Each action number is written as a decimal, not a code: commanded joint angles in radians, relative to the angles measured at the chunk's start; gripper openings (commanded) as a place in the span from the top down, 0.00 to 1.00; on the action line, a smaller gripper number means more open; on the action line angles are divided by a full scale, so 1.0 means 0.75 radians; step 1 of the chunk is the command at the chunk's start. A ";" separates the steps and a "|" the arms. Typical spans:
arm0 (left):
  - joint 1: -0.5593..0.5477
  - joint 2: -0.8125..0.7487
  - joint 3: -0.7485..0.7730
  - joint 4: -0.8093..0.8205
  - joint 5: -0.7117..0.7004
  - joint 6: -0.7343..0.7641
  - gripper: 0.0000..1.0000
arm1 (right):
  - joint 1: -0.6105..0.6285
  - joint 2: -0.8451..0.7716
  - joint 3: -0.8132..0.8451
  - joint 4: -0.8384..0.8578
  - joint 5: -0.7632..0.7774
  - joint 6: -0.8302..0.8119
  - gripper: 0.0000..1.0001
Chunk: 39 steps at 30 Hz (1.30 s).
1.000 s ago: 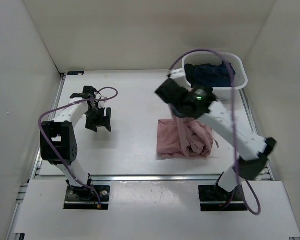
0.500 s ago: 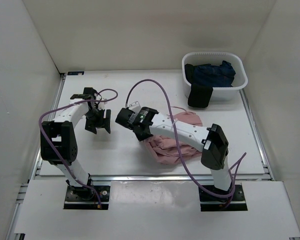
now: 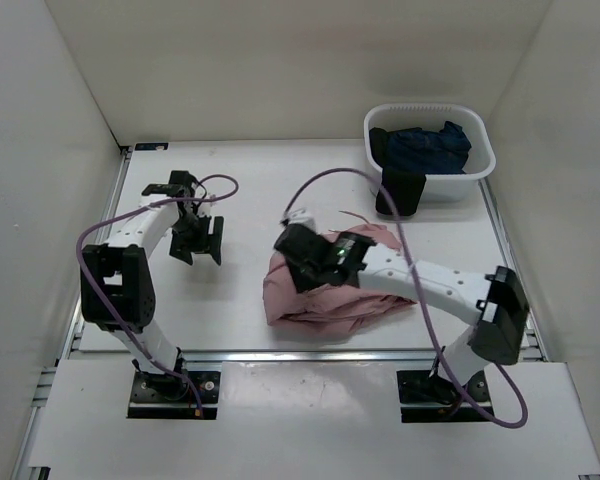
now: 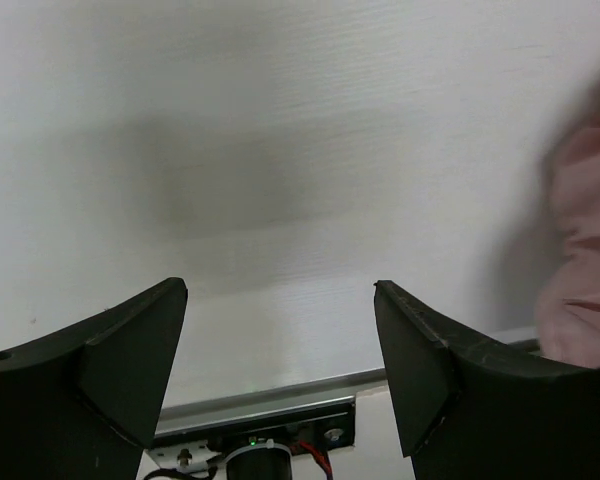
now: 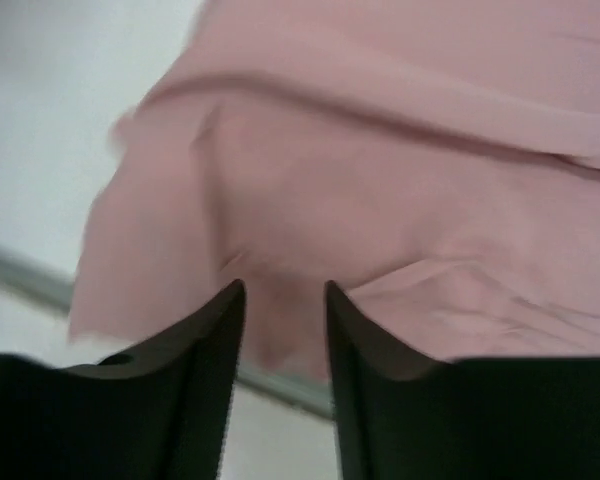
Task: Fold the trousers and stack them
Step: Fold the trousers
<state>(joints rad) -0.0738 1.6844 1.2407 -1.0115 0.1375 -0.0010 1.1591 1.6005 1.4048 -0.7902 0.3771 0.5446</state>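
The partly open fingers of my right hand [image 5: 283, 293] are closing above the trousers, with no fold pinched between them. The trousers lie in a rumpled pink heap near the front edge, right of centre. My left hand [image 4: 280, 288] hangs wide open over bare desk well to the left, holding nothing. I judge the cloth light, limp and floppy, likely to sag and slide out of shape. The waistband or hems, taken at two corners with both hands, seem the best holds.
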 commanded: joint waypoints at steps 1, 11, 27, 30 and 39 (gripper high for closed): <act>-0.173 -0.119 0.123 -0.040 0.050 0.001 0.13 | -0.165 -0.072 -0.148 0.125 0.156 0.161 0.60; -0.768 -0.274 -0.151 0.076 0.079 0.001 0.11 | -0.236 -0.225 -0.745 0.405 -0.050 0.507 0.87; -0.973 -0.311 -0.372 0.210 -0.253 0.001 0.10 | -0.183 -0.665 -0.638 0.126 0.209 0.642 0.55; -0.973 -0.372 -0.325 0.146 -0.237 0.001 0.10 | -0.263 -0.708 -0.493 -0.177 0.299 0.695 0.21; -0.857 -0.221 -0.016 0.148 0.082 0.001 0.07 | -0.867 -0.727 -0.753 -0.041 0.012 0.293 0.01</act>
<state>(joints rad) -0.7681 1.4834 1.1381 -0.9203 0.0830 0.0002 0.6376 1.0489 0.9340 -0.8505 0.4988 0.9005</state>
